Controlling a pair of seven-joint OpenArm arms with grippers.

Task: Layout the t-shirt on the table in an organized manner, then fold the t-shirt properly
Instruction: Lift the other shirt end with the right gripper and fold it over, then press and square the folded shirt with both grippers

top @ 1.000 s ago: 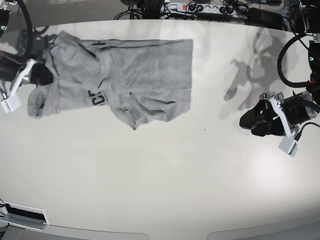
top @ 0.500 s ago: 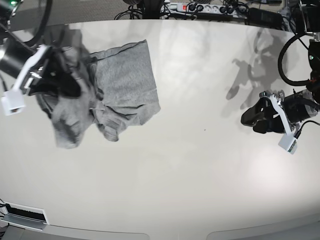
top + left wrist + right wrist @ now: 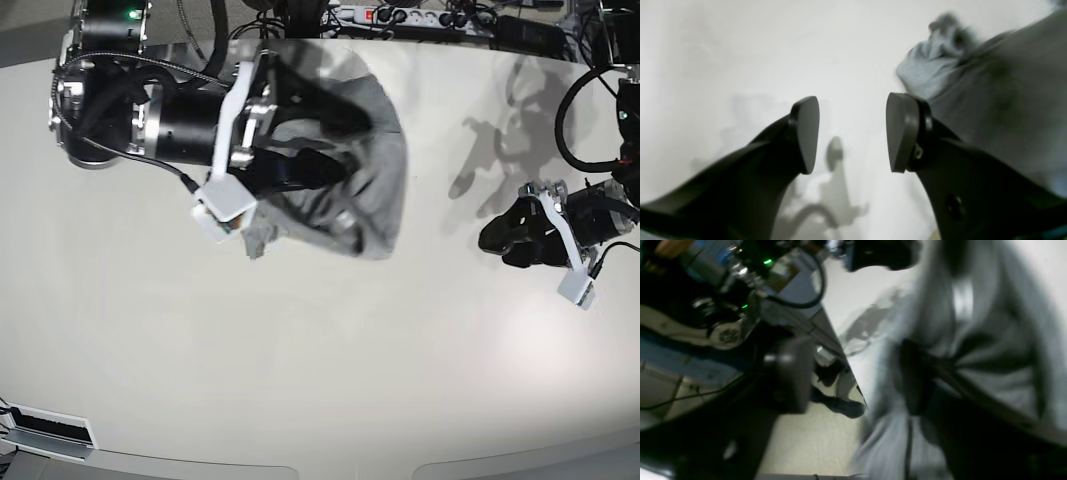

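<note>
The heather-grey t-shirt (image 3: pixel 375 170) is bunched and lifted, hanging around my right gripper (image 3: pixel 320 175) over the back middle of the off-white table (image 3: pixel 300 350). In the blurred right wrist view the gripper (image 3: pixel 850 376) has its fingers apart, and the shirt (image 3: pixel 990 340) is draped and gathered over one finger; floor shows in the gap. My left gripper (image 3: pixel 495 240) hovers above the table's right side, open and empty (image 3: pixel 851 133). The shirt (image 3: pixel 1007 100) shows blurred to its upper right, apart from it. No lettering shows.
A power strip (image 3: pixel 390 15) and cables lie behind the table's far edge. The right arm's black body (image 3: pixel 150 110) reaches over the table's back left. A white fixture (image 3: pixel 50 430) sits at the front left edge. The table edge (image 3: pixel 840 350) and floor show beyond.
My right arm has swung from the far left towards the middle, lifting the shirt off the table and carrying it right. The left arm has stayed put.
</note>
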